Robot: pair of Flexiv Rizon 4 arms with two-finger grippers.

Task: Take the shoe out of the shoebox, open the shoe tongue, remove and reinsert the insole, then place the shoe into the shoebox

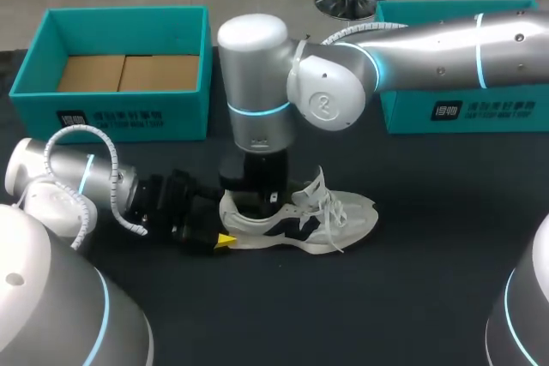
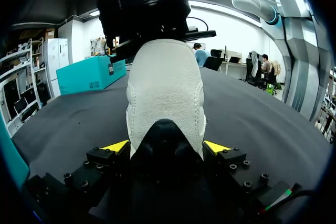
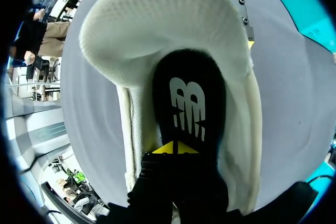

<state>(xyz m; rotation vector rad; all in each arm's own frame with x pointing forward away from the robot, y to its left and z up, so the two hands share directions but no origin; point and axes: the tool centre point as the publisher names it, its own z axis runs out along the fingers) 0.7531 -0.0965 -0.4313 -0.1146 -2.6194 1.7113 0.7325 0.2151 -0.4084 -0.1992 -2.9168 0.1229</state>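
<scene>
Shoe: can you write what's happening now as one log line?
white mesh sneaker: on black table | left gripper: clamping heel | right gripper: inside sneaker, over black insole

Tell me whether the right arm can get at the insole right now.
Probably yes: the right gripper is down in the shoe's open collar, right at the black insole, nothing between; the left gripper clamps the heel.

The table (image 1: pixel 386 297) is being lit evenly from overhead. Soft glare is being thrown off the right arm (image 1: pixel 429 49), at one o'clock from the shoe (image 1: pixel 343 216); a faint shadow is being cast at its six o'clock. In the left wrist view the shoe is being lit brightly, the left gripper (image 2: pixel 166 146) shaded.
</scene>
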